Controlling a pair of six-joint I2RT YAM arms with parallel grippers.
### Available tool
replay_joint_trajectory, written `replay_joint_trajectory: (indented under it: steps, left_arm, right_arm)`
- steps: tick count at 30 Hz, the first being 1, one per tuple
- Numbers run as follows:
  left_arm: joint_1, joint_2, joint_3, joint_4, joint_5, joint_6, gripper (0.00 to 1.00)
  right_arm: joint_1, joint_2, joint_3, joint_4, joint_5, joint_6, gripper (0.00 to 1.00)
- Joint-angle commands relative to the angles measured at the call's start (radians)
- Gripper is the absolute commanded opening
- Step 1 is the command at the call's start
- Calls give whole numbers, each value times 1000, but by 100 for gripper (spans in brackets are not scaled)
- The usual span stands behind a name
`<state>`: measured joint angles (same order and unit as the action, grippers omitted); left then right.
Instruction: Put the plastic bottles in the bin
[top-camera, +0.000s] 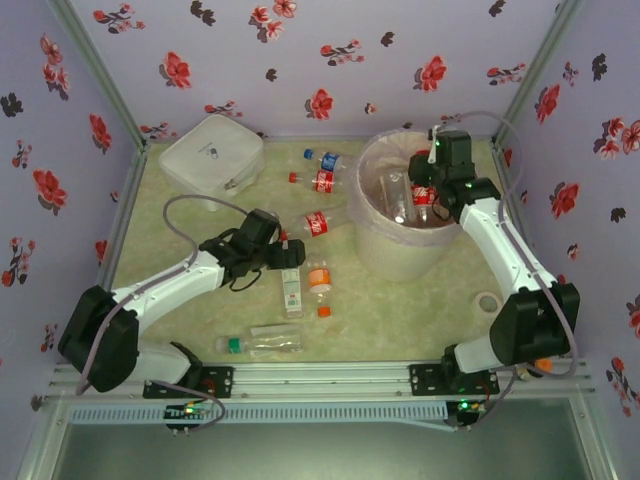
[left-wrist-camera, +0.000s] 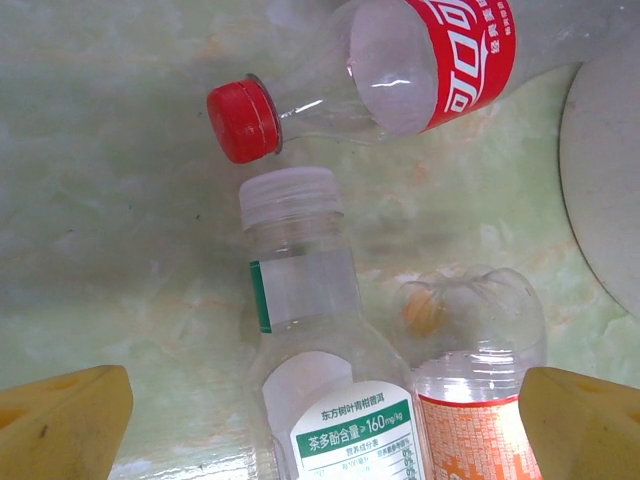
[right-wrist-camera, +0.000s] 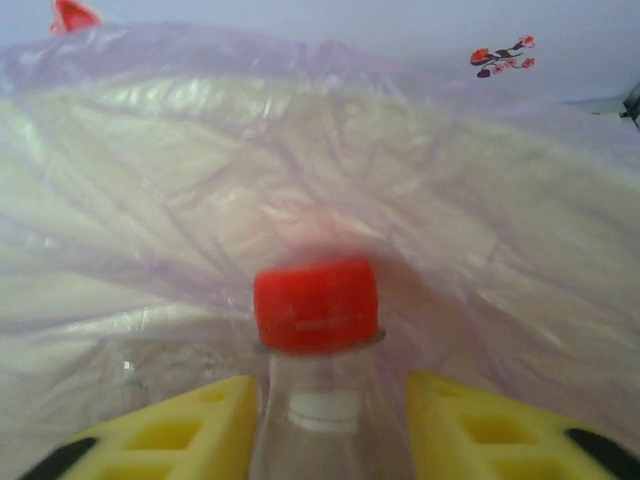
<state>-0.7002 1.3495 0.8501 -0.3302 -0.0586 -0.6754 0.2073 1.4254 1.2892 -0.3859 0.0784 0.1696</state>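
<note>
The white-capped bottle (left-wrist-camera: 300, 330) lies flat on the table (left-wrist-camera: 110, 250). Its long axis runs straight away from the left gripper (left-wrist-camera: 325, 425), with the cap at the far end. The orange-labelled bottle (left-wrist-camera: 470, 390) lies just beside it, about parallel. Both are between the widely spread fingers, so we judge that closing here could catch two. Over the bin (top-camera: 385, 255), a red-capped bottle (right-wrist-camera: 316, 310) sits between the fingers of the right gripper (right-wrist-camera: 330, 420); we cannot tell if they grip it.

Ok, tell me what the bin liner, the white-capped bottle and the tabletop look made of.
Bin liner: thin translucent lilac plastic film, going by its creases and soft sheen.
White-capped bottle: clear glossy plastic; you see straight through it.
Tabletop: smooth, pale green marbled pattern, perhaps a printed sheet or stone; unclear.
</note>
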Motion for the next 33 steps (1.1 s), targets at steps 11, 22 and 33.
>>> replay_joint_trajectory:
  steps: [11, 22, 33]
  left_arm:
    - [-96, -25, 157, -405, 47, 9, 100]
    - [-337, -129, 299, -927, 9, -169, 100]
    - [-486, -175, 65, -697, 72, 3, 100]
  right_arm:
    - [8, -214, 64, -159, -85, 34, 74]
    - [10, -216, 78, -67, -175, 76, 91]
    - [9, -211, 104, -105, -190, 32, 91]
